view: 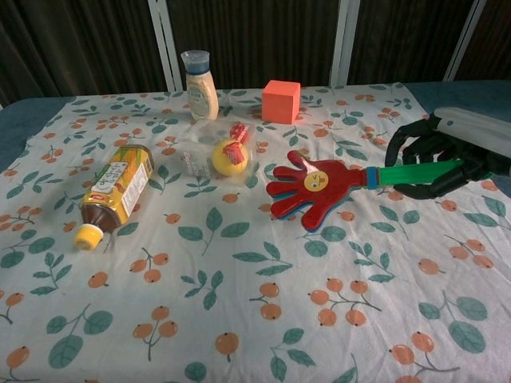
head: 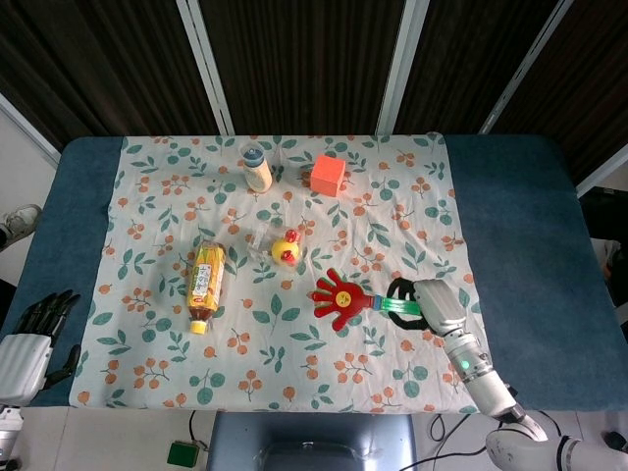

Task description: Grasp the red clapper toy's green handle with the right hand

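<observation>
Tablecloth [head: 147, 324] beneath, right hand [view: 447, 155] grips clapper's green handle [view: 419, 171]; head view alone shows left hand [head: 29, 339], grasp unclear.

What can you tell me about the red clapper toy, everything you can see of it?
The red clapper toy is a hand-shaped plastic clapper: red palm with spread fingers, a yellow smiley face, blue and green layers beneath, then a blue collar and a flat green handle. It lies roughly level, palm toward the yellow ball, over the flowered cloth. The right hand grips the handle; whether the palm touches the cloth is unclear.

Glossy plastic clapper [view: 315, 187]; matt, seemingly cotton tablecloth [view: 239, 319]
</observation>
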Controlling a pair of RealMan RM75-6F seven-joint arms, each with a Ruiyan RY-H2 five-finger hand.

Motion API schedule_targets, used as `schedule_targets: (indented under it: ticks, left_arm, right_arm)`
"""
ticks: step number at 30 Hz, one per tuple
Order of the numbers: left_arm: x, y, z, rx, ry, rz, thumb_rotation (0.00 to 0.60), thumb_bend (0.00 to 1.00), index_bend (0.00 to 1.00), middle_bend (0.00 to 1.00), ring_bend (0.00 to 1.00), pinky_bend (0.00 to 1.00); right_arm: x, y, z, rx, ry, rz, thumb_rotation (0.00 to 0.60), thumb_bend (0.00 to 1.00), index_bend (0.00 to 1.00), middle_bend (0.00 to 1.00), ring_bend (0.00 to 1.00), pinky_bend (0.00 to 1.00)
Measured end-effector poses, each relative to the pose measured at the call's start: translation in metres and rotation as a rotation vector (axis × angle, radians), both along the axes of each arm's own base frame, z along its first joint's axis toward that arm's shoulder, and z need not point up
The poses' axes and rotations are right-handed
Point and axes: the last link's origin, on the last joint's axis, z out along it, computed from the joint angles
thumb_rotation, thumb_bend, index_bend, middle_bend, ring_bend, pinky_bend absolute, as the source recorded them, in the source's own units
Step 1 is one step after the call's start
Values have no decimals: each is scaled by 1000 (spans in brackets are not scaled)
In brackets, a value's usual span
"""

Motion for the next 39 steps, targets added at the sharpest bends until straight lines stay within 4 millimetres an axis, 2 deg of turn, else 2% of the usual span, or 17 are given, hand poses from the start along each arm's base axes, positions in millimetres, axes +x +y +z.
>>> schedule_targets:
  ticks: [5,10,12,15,18,23,26,33,36,39]
  left_arm:
    - [0,-1,0,2,3,0,600,470,0,29,29,118]
    - [0,-1,-1,3,5,1,600,469,0,29,29,117]
    - [0,-1,-1,3,5,2,600,470,0,29,30,117]
    - [0,0,-1,1,6,4,600,470,0,29,29,117]
    - [0,1,-1,0,6,4,600,469,0,30,29,117]
    - [0,1,0,3,3,5,600,469,0,30,29,117]
    - [-1,2,0,1,3,8,600,470,0,29,29,117]
    - [-1,1,0,4,1,6,600,470,0,29,29,117]
    - [-1,1,0,3,1,6,600,470,0,30,29,117]
    - [0,1,0,2,1,3,600,469,0,30,29,117]
  right_arm:
    - [9,3,15,-58,-187,-4,600,525,854,782,759,1000]
    - [12,4,30,-80,-629,-57,600,525,837,782,748,1000]
    - [12,3,32,-63,-818,-74,600,525,836,782,748,1000]
    - [10,2,31,-25,-1003,-83,600,525,836,782,747,1000]
    - [8,0,25,25,-1064,-88,600,525,839,782,747,1000]
    - [2,-6,10,87,-951,-118,600,525,846,782,747,1000]
    - [-2,-10,0,97,-770,-134,600,525,848,782,747,1000]
    - [-5,-16,-14,53,-200,-77,600,525,850,782,747,1000]
    - [-3,-17,-17,60,-65,-58,600,525,850,782,747,1000]
    - [-2,-17,-19,89,-16,-71,600,525,850,783,748,1000]
